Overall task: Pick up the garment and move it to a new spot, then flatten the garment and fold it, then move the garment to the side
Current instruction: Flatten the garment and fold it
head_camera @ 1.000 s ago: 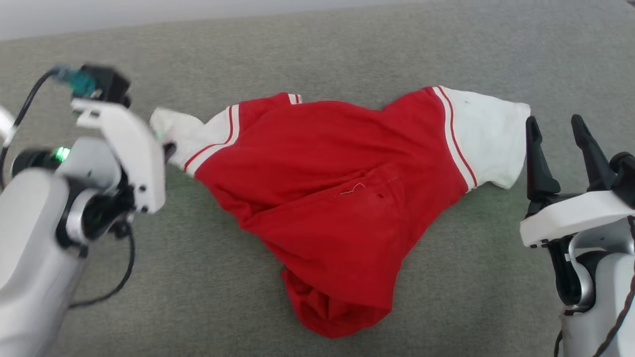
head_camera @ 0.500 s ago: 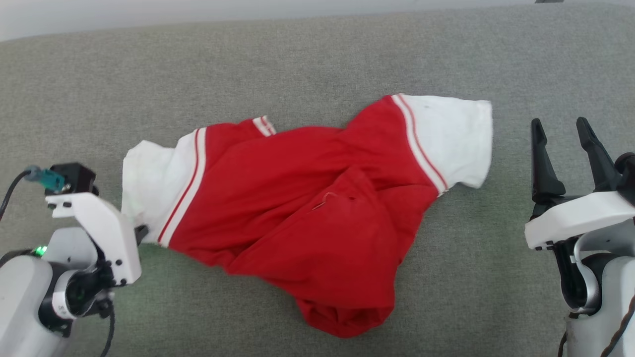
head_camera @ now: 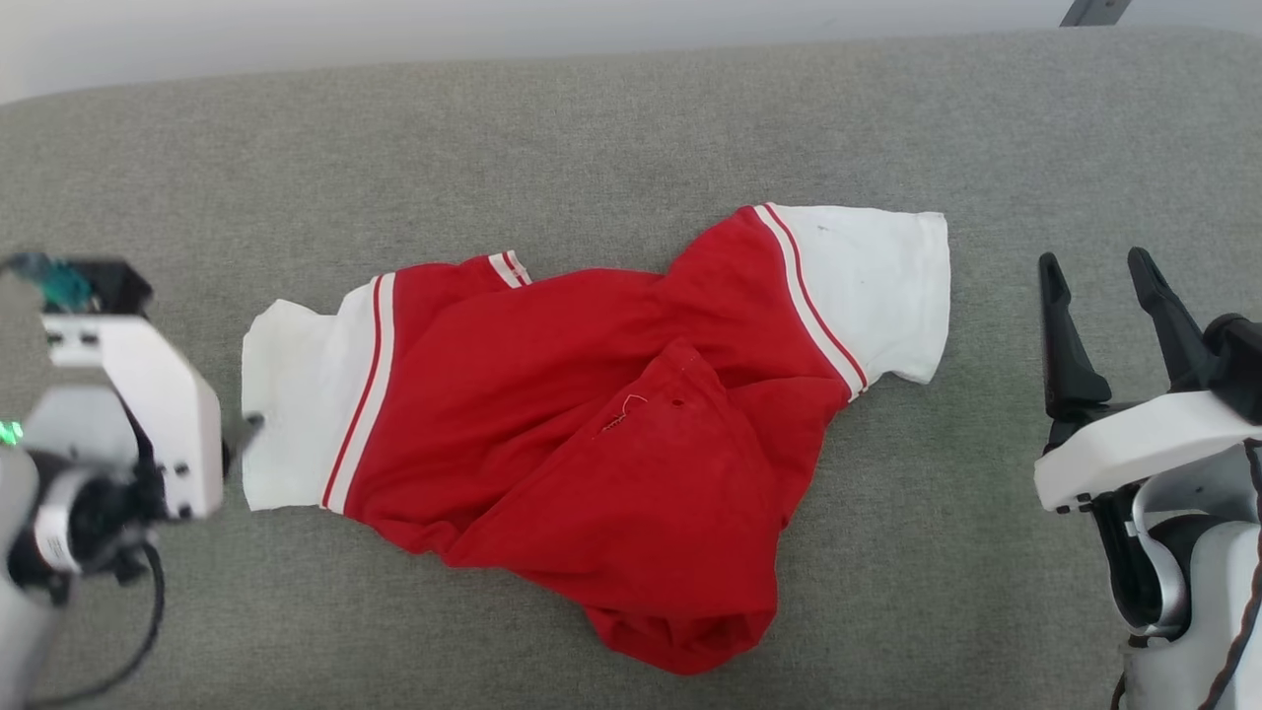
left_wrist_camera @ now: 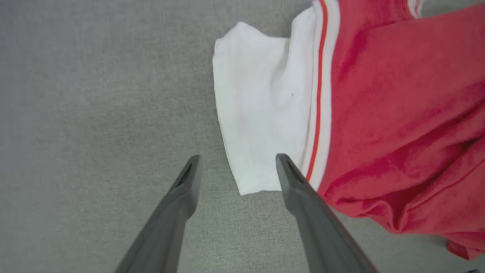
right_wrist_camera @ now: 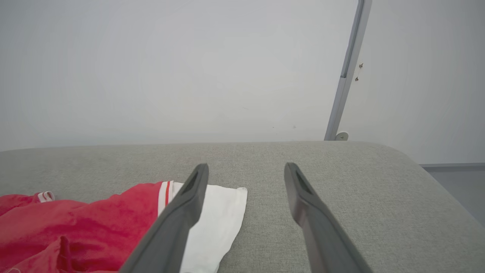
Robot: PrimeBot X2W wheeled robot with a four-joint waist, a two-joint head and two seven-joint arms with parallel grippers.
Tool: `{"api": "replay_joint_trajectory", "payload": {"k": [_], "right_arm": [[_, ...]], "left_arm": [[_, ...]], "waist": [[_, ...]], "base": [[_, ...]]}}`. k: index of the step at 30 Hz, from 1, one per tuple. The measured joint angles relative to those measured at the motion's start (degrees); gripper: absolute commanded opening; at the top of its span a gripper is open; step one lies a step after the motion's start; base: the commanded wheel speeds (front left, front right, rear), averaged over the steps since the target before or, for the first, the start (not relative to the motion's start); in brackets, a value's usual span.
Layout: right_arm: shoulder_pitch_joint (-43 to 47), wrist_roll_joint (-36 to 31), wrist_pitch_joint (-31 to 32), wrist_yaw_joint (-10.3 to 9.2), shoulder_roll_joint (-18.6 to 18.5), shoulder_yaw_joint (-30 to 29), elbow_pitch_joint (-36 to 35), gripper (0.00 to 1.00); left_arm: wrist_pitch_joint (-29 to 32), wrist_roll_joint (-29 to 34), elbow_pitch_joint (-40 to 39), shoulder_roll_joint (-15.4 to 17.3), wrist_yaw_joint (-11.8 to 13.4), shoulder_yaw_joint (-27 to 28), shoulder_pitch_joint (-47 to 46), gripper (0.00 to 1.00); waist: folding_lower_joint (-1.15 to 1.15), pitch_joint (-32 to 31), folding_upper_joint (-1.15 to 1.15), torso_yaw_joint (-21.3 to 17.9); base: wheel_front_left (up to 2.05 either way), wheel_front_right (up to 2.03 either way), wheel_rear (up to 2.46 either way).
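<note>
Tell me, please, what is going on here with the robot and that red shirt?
The robot is working on a red T-shirt with white sleeves, which lies rumpled on a grey padded surface, not yet flattened or folded. Its left gripper is open at the corner of the left-hand white sleeve, gripping nothing. Its right gripper is open too, standing clear of the other sleeve.

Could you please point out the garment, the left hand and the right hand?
garment [head_camera: 592,434]: head view, on its red body.
left hand [left_wrist_camera: 238,158]: left wrist view, midway between its fingertips.
right hand [head_camera: 1092,260]: head view, midway between its fingertips.
</note>
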Motion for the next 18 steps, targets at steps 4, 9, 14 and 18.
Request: {"api": "replay_joint_trajectory", "payload": {"k": [4, 9, 14, 18], "right_arm": [[-0.05, 0.57, 0.14, 0.0, -0.45, 0.91, -0.16, 1.0], [-1.48, 0.94, 0.23, -0.01, -0.75, 2.66, -0.23, 1.0], [-2.94, 1.44, -0.09, 0.0, -0.98, 4.13, -0.3, 1.0], [-4.01, 1.92, -0.08, -0.01, -1.27, 5.02, -0.36, 1.0]], "left_arm": [[1.81, 1.4, 1.69, 0.12, -0.6, -0.88, -5.8, 1.0], [2.56, 3.33, 8.2, -1.68, -2.01, -2.32, -11.95, 1.0], [3.91, 4.04, 15.46, -3.09, -2.63, -3.56, -15.92, 1.0], [5.02, 4.38, 20.67, -3.99, -2.58, -4.08, -18.08, 1.0]], "waist": [[0.0, 0.75, 0.0, -0.44], [0.0, 2.38, 0.0, -1.77], [0.0, 4.39, 0.0, -3.37], [0.0, 6.19, 0.0, -4.52]], "base": [[0.0, 0.0, 0.0], [0.0, 0.0, 0.0], [0.0, 0.0, 0.0], [0.0, 0.0, 0.0]]}}
